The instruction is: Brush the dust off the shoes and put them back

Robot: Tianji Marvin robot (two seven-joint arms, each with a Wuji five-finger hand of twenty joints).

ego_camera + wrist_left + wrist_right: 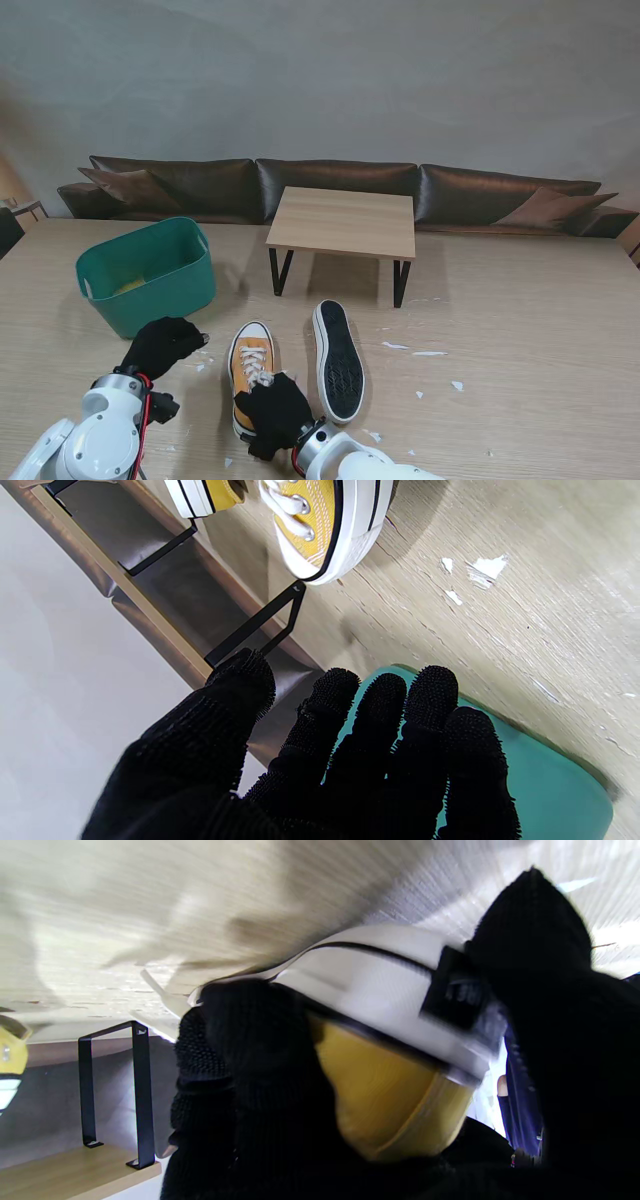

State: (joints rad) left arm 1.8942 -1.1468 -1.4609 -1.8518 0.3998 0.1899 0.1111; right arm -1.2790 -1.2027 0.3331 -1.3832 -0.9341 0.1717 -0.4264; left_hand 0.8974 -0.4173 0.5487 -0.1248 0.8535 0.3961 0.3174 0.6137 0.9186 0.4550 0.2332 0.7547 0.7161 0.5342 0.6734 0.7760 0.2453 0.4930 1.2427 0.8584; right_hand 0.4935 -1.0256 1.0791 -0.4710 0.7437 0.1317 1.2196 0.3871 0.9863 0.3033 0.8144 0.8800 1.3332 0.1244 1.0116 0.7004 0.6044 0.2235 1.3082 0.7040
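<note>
Black knit covered the right hand (273, 412), clamped round the heel of the yellow canvas shoe (250, 370) on the tabletop (530, 330) — its heel label in view. The left hand (160, 345) hovered spread, empty. Beyond, the second shoe (338, 360) lay rubber sole up — beside white flecks (430, 353).

Yellow canvas shoe (249, 368), white rubber toe, matt wood-grain table (520, 330), green plastic basket (150, 275)
</note>
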